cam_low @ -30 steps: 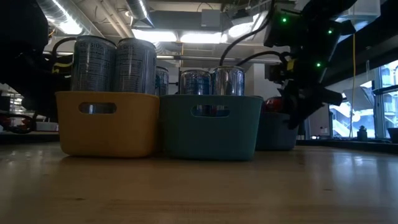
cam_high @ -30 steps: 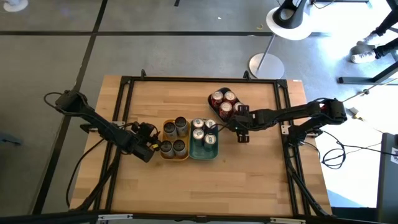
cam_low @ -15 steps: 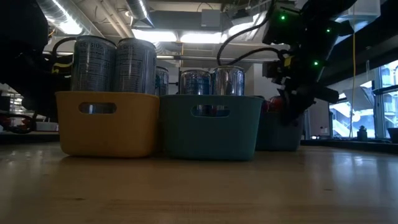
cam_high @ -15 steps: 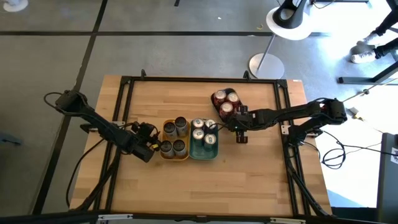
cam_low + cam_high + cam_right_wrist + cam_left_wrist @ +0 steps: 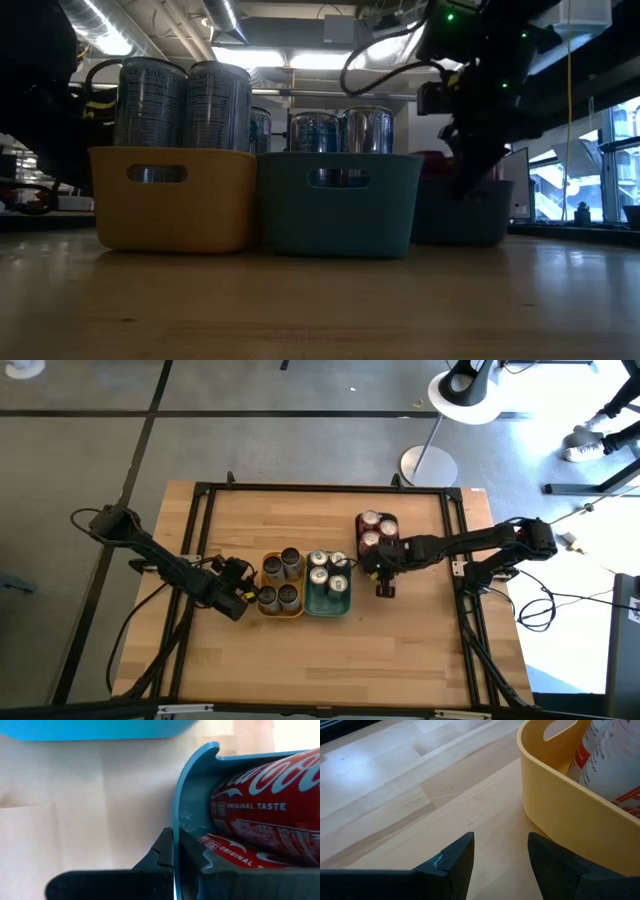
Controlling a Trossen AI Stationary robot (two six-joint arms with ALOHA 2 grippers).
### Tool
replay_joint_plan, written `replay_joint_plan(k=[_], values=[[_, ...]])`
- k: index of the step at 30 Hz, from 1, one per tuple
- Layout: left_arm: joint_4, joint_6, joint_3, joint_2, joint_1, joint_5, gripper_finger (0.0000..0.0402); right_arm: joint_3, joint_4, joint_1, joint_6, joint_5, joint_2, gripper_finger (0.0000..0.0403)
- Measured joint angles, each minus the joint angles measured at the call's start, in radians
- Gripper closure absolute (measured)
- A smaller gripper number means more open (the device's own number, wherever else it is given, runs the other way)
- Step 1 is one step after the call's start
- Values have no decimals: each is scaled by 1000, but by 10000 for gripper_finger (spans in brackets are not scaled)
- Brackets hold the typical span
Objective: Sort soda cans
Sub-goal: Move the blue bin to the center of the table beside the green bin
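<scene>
Fingers of the right gripper (image 5: 176, 851) are clenched on the wall of the dark blue tray (image 5: 181, 805), one finger outside it and one inside, with the thin plastic edge pinched between them. Red soda cans (image 5: 260, 800) stand just inside that wall, their sides close against the inner finger. From above, the right gripper (image 5: 372, 558) sits at the tray's front edge, and the dark blue tray (image 5: 358, 520) holds red-sided cans with silver tops (image 5: 377, 528). The right arm (image 5: 470, 542) reaches in from the far side of the dark blue tray, away from the teal one.

Taking the teal tray as the landmark: it sits near the middle of the wooden table (image 5: 300, 650) and holds silver-topped cans (image 5: 320, 558). The dark blue tray lies just beside it, towards the right arm and a little farther back. The yellow tray (image 5: 283, 612) touches the teal tray on the opposite side and holds dark cans (image 5: 280, 565). In the low view the yellow tray (image 5: 170, 205) and teal tray (image 5: 335, 205) stand side by side with tall cans (image 5: 150, 100) rising above their rims.

Beyond the yellow tray from the teal one, the left gripper (image 5: 240, 592) waits with its fingers (image 5: 455, 862) parted and nothing between them, low over the bare table beside the yellow tray's wall (image 5: 560, 810).
</scene>
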Motion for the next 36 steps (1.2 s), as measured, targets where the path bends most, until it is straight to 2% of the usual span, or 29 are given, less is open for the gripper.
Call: replay_joint_plan(k=[7,22,28,36], values=[[0,3,0,0,0,0,225,2,0,121,88,-3,0,399],[0,3,0,0,1,0,225,4,61,365,412,1,-2,398],[0,3,0,0,1,0,225,4,94,418,513,6,-3,398],[0,3,0,0,1,0,225,4,109,421,524,27,-3,392]])
